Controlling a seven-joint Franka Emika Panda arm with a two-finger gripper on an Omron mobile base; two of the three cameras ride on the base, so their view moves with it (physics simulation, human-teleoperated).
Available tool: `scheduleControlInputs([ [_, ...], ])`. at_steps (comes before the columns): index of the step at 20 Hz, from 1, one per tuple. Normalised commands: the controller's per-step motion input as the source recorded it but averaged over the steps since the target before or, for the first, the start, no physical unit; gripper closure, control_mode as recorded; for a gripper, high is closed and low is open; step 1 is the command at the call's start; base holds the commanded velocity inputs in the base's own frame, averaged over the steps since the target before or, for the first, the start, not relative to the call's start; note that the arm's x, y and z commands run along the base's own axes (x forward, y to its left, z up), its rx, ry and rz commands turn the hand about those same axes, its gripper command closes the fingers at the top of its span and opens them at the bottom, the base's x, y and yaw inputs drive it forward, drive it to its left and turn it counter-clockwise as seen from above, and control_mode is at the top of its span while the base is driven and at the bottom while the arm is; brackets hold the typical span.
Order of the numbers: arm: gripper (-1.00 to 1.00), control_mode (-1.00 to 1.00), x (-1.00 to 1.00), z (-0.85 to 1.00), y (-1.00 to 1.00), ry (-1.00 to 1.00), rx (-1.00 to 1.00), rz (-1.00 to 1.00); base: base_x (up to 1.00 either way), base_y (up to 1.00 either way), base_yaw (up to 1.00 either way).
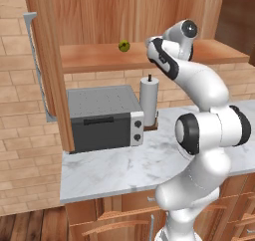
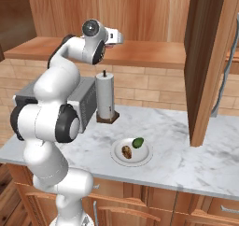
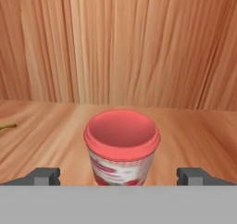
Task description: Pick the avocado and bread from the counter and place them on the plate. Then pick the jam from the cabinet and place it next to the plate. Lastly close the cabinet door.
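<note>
The end effector (image 3: 118,176) stood wide open inside the cabinet (image 2: 140,15), its two dark fingertips (image 3: 46,176) spread either side of the jam (image 3: 121,146) without touching it, so nothing was held. In the hand view the jam stood upright on the cabinet shelf (image 3: 51,140), between the fingertips and in front of the cabinet's wooden back wall, red lid on top and a pale, red-marked body below. Seen from the right base camera, the arm reached up to the cabinet shelf above the paper-towel roll (image 2: 105,96), which stood on the counter (image 2: 186,145) just below the cabinet, beside a grey microwave (image 1: 104,118). A yellow-green round fruit (image 1: 124,46) sat on the cabinet shelf, to the left of the arm's hand in the left base view. The plate (image 2: 132,151) lay on the counter below the cabinet, in front of the paper-towel roll, and carried both the avocado (image 2: 137,142) and the bread (image 2: 126,151), lying close together. The cabinet door (image 2: 210,57) hung open, swung out over the counter to the right of the plate.
</note>
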Motion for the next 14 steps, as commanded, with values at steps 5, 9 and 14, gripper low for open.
scheduleControlInputs([
  [5,-1.0,-1.0,0.37,-0.07,0.0,0.03,0.0,0.0,0.0,0.0,0.0],
  [9,-1.0,-1.0,0.36,-0.06,0.0,0.03,0.0,0.0,0.0,0.0,0.0],
  [14,1.0,-1.0,0.31,-0.05,0.0,0.02,0.0,0.0,0.0,0.0,0.0],
])
